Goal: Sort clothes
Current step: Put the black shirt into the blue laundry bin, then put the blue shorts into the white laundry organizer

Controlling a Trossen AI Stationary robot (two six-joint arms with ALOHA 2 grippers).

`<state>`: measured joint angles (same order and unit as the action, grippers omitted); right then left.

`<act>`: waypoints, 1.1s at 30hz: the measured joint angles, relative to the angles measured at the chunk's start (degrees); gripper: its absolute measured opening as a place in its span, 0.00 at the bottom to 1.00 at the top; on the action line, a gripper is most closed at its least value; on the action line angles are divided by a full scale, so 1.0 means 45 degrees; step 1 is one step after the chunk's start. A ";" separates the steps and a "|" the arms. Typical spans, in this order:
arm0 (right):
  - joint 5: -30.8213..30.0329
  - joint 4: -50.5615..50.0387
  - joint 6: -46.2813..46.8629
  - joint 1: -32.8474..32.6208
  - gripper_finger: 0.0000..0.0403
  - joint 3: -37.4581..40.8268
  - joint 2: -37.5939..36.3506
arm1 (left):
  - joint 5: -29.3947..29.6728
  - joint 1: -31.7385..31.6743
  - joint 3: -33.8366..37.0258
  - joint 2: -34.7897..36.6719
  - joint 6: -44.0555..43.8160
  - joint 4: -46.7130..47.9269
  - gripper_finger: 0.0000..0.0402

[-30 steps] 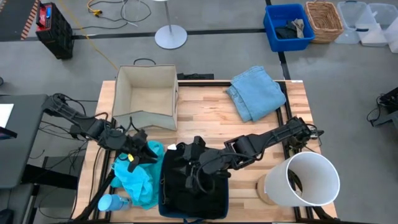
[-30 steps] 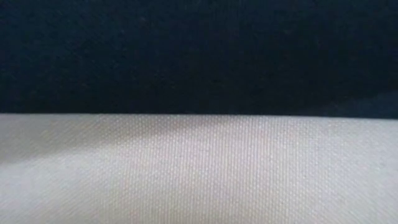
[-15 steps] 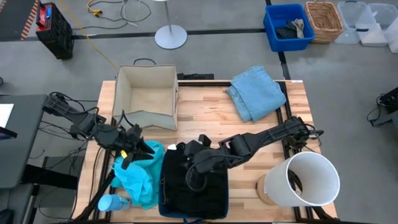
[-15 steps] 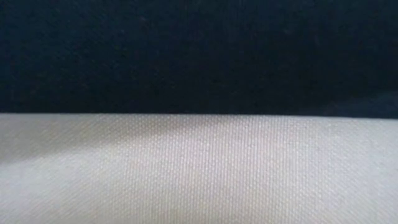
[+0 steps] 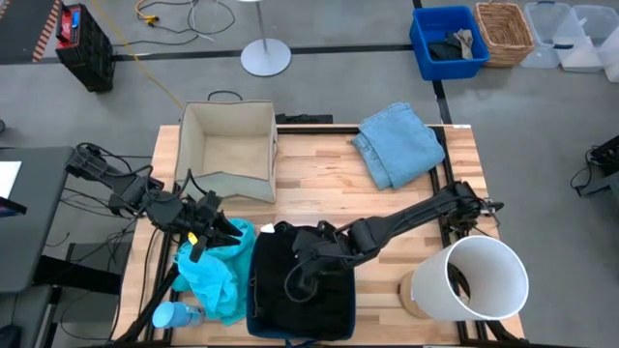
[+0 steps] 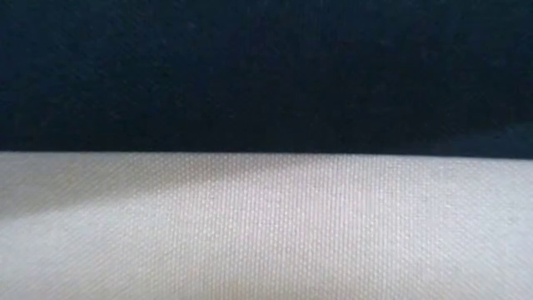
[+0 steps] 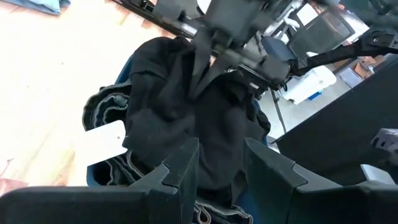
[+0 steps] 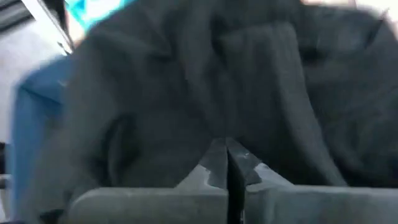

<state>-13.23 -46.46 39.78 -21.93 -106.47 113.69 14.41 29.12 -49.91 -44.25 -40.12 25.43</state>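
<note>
A black garment (image 5: pixel 300 285) lies heaped in a blue bin (image 5: pixel 250 311) at the table's near edge, over dark charcoal denim (image 7: pixel 107 107) with a white tag. My right gripper (image 8: pixel 227 165) reaches over the heap from the right and is shut above the black cloth. A bright teal garment (image 5: pixel 218 275) lies crumpled left of the bin. My left gripper (image 7: pixel 221 168) hovers open at the teal garment's far edge, pointing at the bin, with nothing between its fingers. Light blue denim (image 5: pixel 398 143) lies folded on the table's far right. My right gripper is just above the top of the heap, with no cloth to be seen between its two fingers. The fingers come slanting down from the table's right. The black garment rests slack in the bin.
An open beige fabric box (image 5: pixel 227 150) stands at the far left. A white round bin (image 5: pixel 474 280) stands at the near right corner, and a blue bottle (image 5: pixel 176 314) lies at the near left. A blue crate (image 5: pixel 447 41) and wicker basket (image 5: pixel 505 31) sit on the floor beyond.
My right gripper has sunk lower and a little toward the near edge, to just above the black heap. The clothes have kept their places.
</note>
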 joint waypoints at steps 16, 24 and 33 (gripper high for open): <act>0.0259 0.1898 0.0594 0.0048 0.03 0.1605 0.0000 | -0.0869 0.0015 0.0003 -0.0039 -0.0120 0.0125 0.30; -0.1341 0.2042 -0.1714 -0.0039 0.19 -0.0680 -0.0034 | -0.0918 0.0271 0.0005 -0.1020 -0.1188 0.1057 0.41; -0.1847 0.2060 -0.2446 0.0338 0.39 -0.2061 -0.0044 | -0.2196 0.0287 0.0010 -0.2661 -0.2380 0.3598 0.54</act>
<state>-21.54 -37.19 28.77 -20.40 -115.74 113.49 4.53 30.41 -49.87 -56.22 -50.83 41.62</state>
